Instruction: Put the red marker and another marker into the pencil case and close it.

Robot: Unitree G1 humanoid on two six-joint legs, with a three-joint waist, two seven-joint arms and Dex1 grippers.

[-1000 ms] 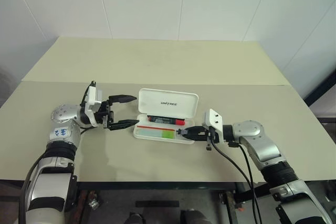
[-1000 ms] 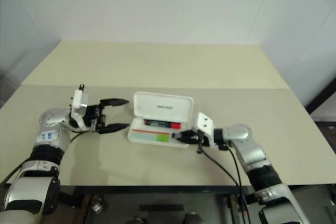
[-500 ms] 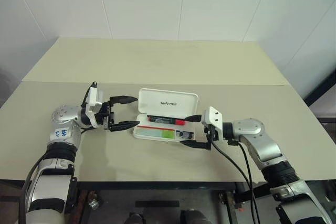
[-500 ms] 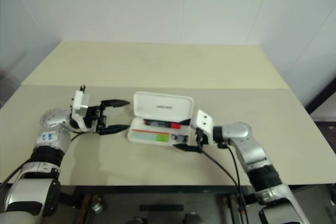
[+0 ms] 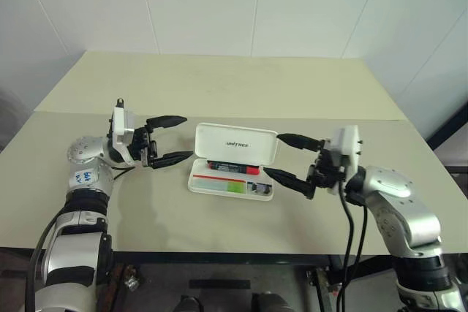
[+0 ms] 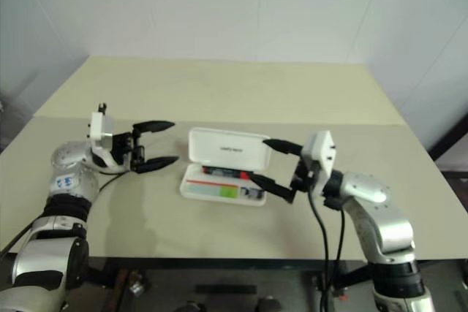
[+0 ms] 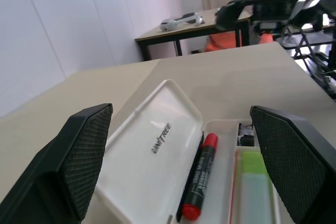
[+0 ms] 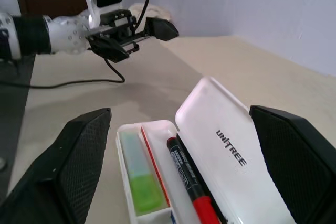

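Here the case (image 5: 232, 169) lies open on the tabletop (image 5: 219, 85), about midway between its left and right edges and nearer the front edge than the back. Its lid (image 5: 236, 144) stands tilted up on the far side, dark lettering facing the robot. In the tray the red marker (image 5: 232, 168) lies lengthwise along the far side, just under the lid, black barrel to the left and red end to the right. In front of it, beyond a thin red stripe, a flat block (image 5: 225, 185) lies lengthwise too, pale part to the left and bright green part to the right. A small compartment at the tray's right end holds something dark that is too small to make out.

The left gripper (image 5: 172, 139) hovers just off the case's left end, above the tabletop, pointing toward the case. Its two black fingers are spread wide, one above the other, with nothing between them. The right gripper (image 5: 291, 157) hangs off the case's right end, pointing back toward it, its fingers likewise spread wide and empty. Its upper finger reaches close to the lid's right corner and its lower finger sits near the tray's back right corner; whether either touches the case cannot be told. From the left wrist view the case (image 7: 173, 156) sits between that gripper's fingers, the red marker and the block inside, and another table with gear stands in the room behind.
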